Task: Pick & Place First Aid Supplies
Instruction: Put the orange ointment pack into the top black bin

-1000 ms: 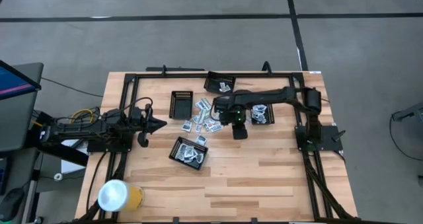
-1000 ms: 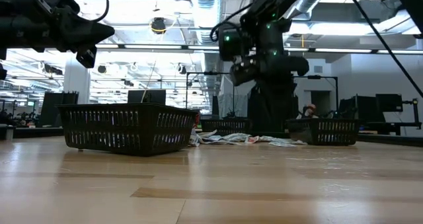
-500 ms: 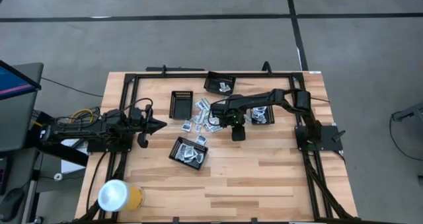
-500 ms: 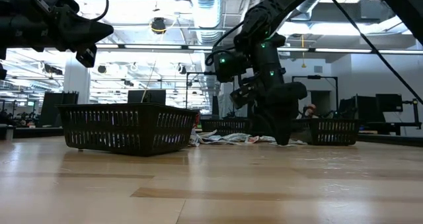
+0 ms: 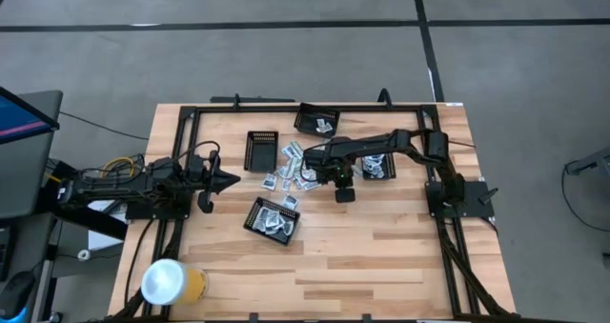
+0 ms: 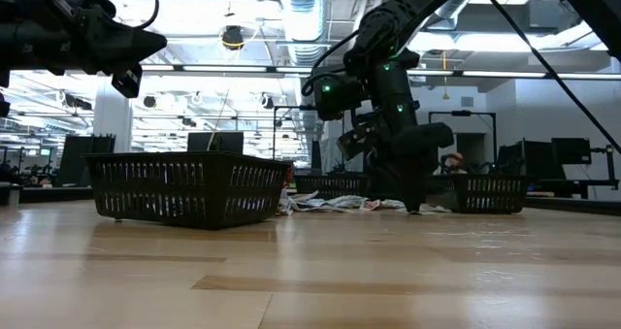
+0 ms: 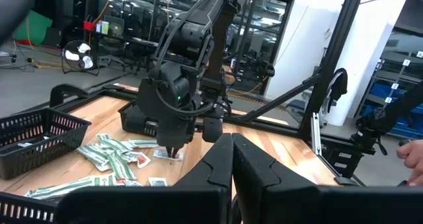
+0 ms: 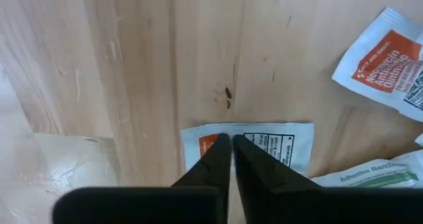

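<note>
A flat white rectangular sachet with an orange-red mark and black print point(image 8: 248, 147) lies on the pale wooden table point(image 5: 381, 266), at the right-hand edge of the loose heap of first aid packets point(image 5: 294, 169) spread between the black mesh trays. The right gripper point(image 8: 230, 142) stands straight down on it, fingertips pressed together at the sachet's near edge. Its jaws are closed with no gap showing, and they look pinched on that edge, though whether the packet is truly caught cannot be told until it lifts. The sachet's long axis runs across the line of the fingers, so most of it lies to one side of the pinch and would hang off-centre. A second orange-marked sachet point(image 8: 383, 62) and a pale green-white strip point(image 8: 370, 174) lie close by, apart from the fingers. The nearest filled tray point(image 5: 274, 218) sits just beside the right gripper. The left gripper point(image 5: 221, 180) waits well apart at the left, fingers shut and empty.
</note>
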Motion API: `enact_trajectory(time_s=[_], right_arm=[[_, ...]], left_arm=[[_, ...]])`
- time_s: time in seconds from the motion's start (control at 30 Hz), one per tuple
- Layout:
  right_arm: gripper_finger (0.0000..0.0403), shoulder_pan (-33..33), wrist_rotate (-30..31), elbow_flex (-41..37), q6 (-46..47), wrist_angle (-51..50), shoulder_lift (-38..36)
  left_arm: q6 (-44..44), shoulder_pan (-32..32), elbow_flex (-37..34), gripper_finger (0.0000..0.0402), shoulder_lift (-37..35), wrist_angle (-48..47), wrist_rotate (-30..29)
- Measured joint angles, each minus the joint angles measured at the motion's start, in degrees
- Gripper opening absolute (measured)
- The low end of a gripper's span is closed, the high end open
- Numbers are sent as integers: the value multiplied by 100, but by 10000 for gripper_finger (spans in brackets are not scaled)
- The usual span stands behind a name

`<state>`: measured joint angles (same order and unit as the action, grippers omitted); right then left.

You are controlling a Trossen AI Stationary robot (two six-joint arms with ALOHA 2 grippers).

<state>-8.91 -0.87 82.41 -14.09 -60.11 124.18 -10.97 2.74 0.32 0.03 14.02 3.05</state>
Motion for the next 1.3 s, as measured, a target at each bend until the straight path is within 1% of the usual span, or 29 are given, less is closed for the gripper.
enact_trajectory(time_s=[0.17, 0.3, 0.37, 0.43, 0.57, 0.77, 0.9, 1.07, 1.17, 1.3], right_arm=[[6, -21, -39, -9, -122, 28, 0], [2, -19, -37, -36, -151, 82, -188], [1, -28, -61, -33, -146, 76, -437], [1, -26, -62, -66, -148, 273, -657], [1, -23, -60, -41, -148, 297, -1381], [1, -66, -9, -37, -101, 398, -2245], [0, -98, -8, -33, 81, 406, -2588], [10, -69, -34, -28, 201, 347, -2611], [32, 28, -61, -28, 173, 197, -2387], [70, 201, -67, -28, 203, 52, -1859]], left_arm=[[1, 0, 0, 8, 1, 13, 0], [1, 2, 0, 8, 1, 17, -2], [0, 2, 0, 8, 1, 17, -1], [-1, 2, 0, 8, 1, 21, -2], [1, 2, 0, 8, 1, 22, 0], [-1, 2, 0, 8, 1, 24, 0], [1, 2, 0, 8, 1, 28, 0], [1, 2, 0, 8, 0, 42, -1], [1, 2, 0, 8, 1, 44, 0], [0, 2, 0, 8, 0, 46, -1]])
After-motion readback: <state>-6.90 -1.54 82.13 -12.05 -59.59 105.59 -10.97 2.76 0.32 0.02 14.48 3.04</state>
